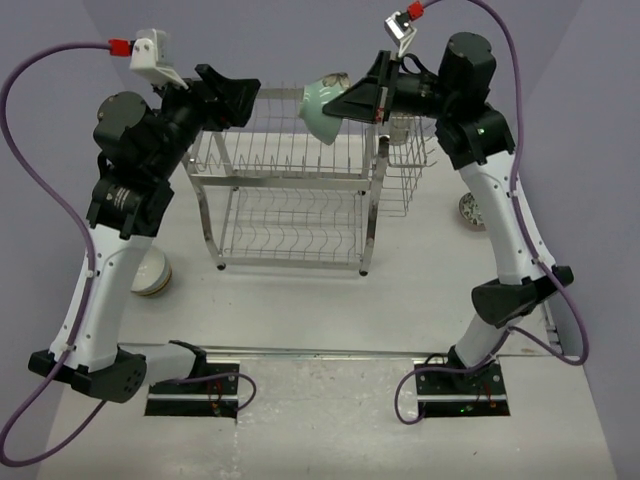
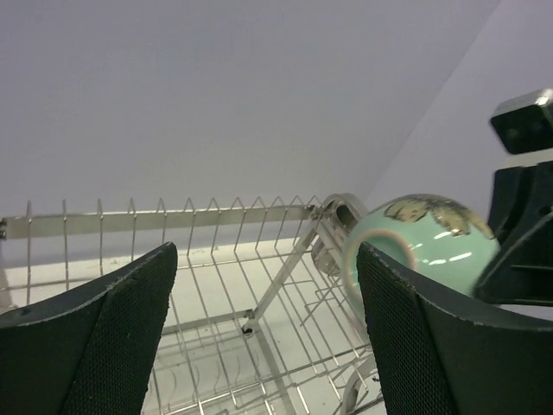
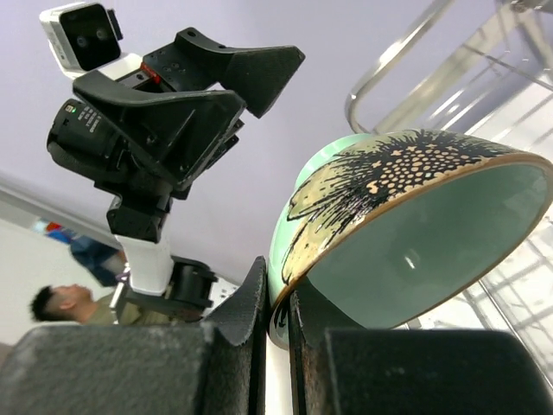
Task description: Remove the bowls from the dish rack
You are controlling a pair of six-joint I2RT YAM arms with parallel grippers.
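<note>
A matte white counter (image 1: 300,300) sits between plain lavender walls (image 1: 300,40). On it stands the dish rack (image 1: 290,215), two tiers of shiny steel wire and tubing. The right tool (image 1: 352,103) is clamped on the rim of a glossy mint-green bowl (image 1: 322,108), which is tilted on its side above the rack's far right corner, seemingly clear of the wires. Its outside bears a dark brushed pattern on cream. The left tool (image 1: 245,100) hangs with its fingers spread and nothing between them at the rack's far left. A pale round bowl (image 1: 152,272) rests on the counter left of the rack, and a patterned bowl (image 1: 470,210) on the right.
</note>
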